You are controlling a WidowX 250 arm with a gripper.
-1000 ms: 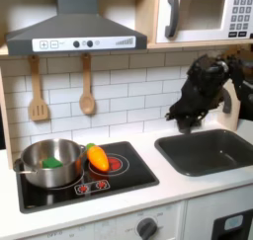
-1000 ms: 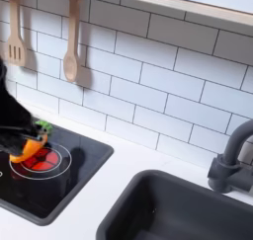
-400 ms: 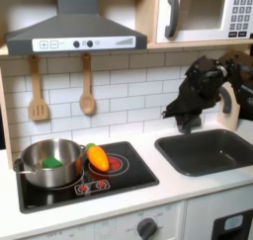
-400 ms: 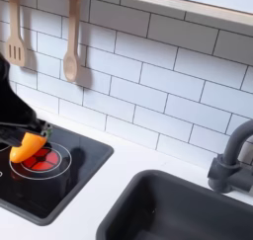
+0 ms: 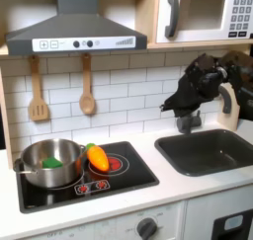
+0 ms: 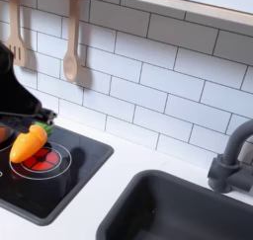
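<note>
First exterior view: gripper [image 5: 179,100] raised at right, above the sink [image 5: 210,150]
Its jaws are too dark to judge, possibly empty; carrot [image 5: 97,157] lies lower left, on the stove [image 5: 124,174] beside the pot [image 5: 47,161]

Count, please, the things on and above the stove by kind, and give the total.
Pots: 1
Carrots: 1
Green vegetables in the pot: 1
Wooden utensils on the wall: 2, a spatula and a spoon
Total: 5
</note>
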